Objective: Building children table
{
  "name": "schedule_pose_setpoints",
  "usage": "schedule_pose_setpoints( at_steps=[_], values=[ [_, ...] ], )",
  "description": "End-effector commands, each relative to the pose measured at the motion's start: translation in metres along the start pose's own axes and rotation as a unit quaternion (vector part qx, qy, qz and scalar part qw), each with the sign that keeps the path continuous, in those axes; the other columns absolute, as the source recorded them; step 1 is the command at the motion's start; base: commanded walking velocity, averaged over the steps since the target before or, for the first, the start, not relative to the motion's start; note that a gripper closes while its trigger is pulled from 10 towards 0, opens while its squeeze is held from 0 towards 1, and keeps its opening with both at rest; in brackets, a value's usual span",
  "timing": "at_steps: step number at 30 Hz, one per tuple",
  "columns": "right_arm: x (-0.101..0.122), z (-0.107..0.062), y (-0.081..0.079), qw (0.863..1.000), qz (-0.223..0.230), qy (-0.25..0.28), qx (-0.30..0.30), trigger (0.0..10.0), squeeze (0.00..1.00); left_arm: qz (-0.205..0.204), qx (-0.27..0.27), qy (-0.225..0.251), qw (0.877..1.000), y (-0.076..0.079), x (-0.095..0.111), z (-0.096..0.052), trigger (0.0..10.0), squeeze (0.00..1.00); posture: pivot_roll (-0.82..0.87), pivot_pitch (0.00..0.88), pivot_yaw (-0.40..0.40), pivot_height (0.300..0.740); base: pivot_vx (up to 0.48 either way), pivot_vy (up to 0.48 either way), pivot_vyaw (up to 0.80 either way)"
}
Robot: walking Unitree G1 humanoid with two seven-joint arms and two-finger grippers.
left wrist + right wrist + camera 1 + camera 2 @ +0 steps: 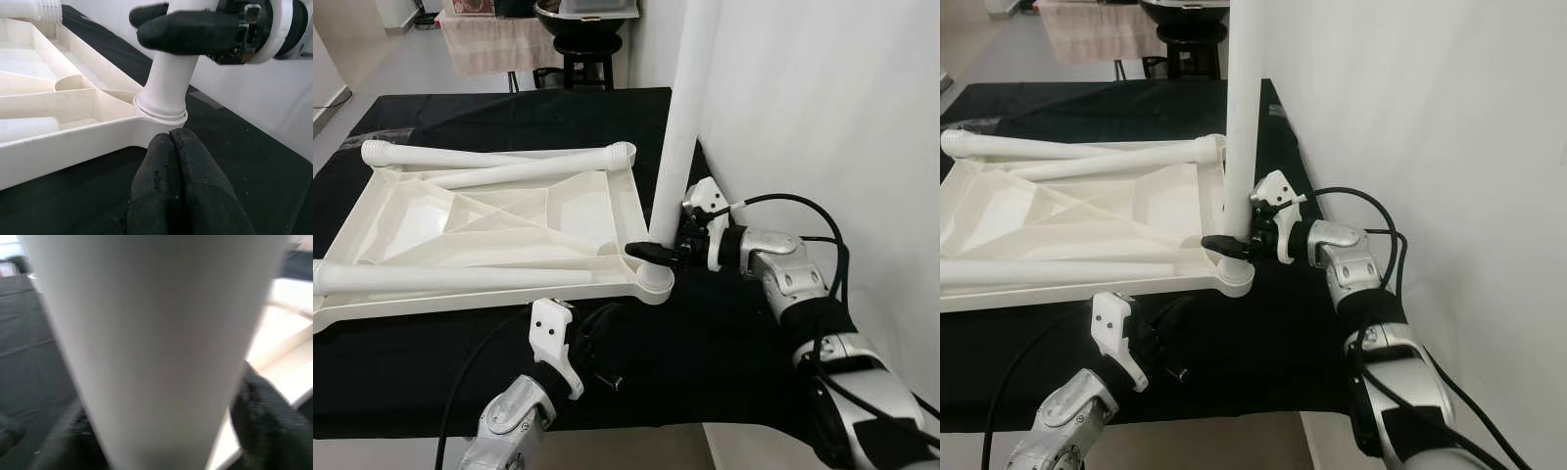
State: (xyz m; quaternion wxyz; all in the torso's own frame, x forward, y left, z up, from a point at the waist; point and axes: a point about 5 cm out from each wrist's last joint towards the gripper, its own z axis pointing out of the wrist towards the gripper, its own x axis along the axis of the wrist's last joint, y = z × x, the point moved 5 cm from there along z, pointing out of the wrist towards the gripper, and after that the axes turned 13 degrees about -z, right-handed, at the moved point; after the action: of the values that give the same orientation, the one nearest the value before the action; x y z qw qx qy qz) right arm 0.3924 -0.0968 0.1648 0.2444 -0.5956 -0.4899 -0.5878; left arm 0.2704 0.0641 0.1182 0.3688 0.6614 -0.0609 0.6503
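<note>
The white plastic table top (460,299) lies upside down on the black cloth. One white leg (680,127) stands upright in its near right corner socket (654,284). My right gripper (651,252) is shut on that leg just above the socket; in the right wrist view the leg (156,342) sits between the black fingers (266,416). My left gripper (602,348) is shut on nothing and rests over the cloth just in front of the top's near edge, its fingertips (171,161) pointing at the socket (161,110). Three loose legs (499,155) (509,174) (440,277) lie across the top.
A white wall (822,98) stands close on the right, right behind the upright leg. The black cloth (724,343) ends at the front edge near my arms. At the back are a dark stool with a bowl (585,39) and a cloth-draped table (489,39).
</note>
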Motion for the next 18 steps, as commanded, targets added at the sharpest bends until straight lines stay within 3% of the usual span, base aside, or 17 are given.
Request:
schedule_pose_setpoints(
  at_steps=[1, 10, 13, 14, 16, 17, 18],
  values=[
    [-0.004, 0.001, -0.002, 1.0, 0.008, 0.006, 0.002, 0.0, 0.0, 0.0, 0.005, -0.001, 1.0, -0.001, -0.002, 0.0, 10.0, 0.0, 0.08, 0.054, -0.045, 0.74, 0.0, 0.0, 0.0],
    [-0.017, -0.006, 0.003, 0.999, 0.019, 0.006, -0.041, 0.0, 0.0, -0.002, 0.004, -0.001, 1.0, -0.001, -0.001, -0.001, 10.0, 0.0, 0.07, 0.06, -0.038, 0.74, 0.0, 0.0, 0.0],
    [-0.026, -0.011, 0.005, 0.997, 0.022, 0.002, -0.078, 0.0, 0.0, -0.001, 0.004, -0.001, 1.0, -0.001, -0.001, -0.002, 10.0, 0.0, 0.07, 0.063, -0.037, 0.74, 0.0, 0.0, 0.0],
    [-0.038, -0.011, 0.002, 0.992, 0.031, -0.015, -0.123, 0.0, 0.0, -0.001, 0.004, -0.001, 1.0, -0.001, 0.0, -0.003, 10.0, 0.0, 0.06, 0.075, -0.038, 0.74, 0.0, 0.0, 0.0],
    [-0.078, -0.028, 0.002, 0.938, 0.039, -0.137, -0.315, 0.0, 0.0, -0.001, 0.005, -0.001, 1.0, -0.003, 0.001, -0.005, 10.0, 0.0, 0.05, 0.083, -0.035, 0.74, 0.0, 0.0, 0.0],
    [-0.078, -0.028, 0.002, 0.938, 0.039, -0.137, -0.315, 0.0, 0.0, -0.001, 0.005, -0.001, 1.0, -0.003, 0.001, -0.005, 10.0, 0.0, 0.05, 0.083, -0.035, 0.74, 0.0, 0.0, 0.0],
    [-0.086, -0.037, 0.002, 0.914, 0.035, -0.17, -0.366, 0.0, 0.0, -0.001, 0.005, -0.001, 1.0, -0.003, 0.002, -0.006, 10.0, 0.0, 0.05, 0.083, -0.035, 0.74, 0.0, 0.0, 0.0]
  ],
)
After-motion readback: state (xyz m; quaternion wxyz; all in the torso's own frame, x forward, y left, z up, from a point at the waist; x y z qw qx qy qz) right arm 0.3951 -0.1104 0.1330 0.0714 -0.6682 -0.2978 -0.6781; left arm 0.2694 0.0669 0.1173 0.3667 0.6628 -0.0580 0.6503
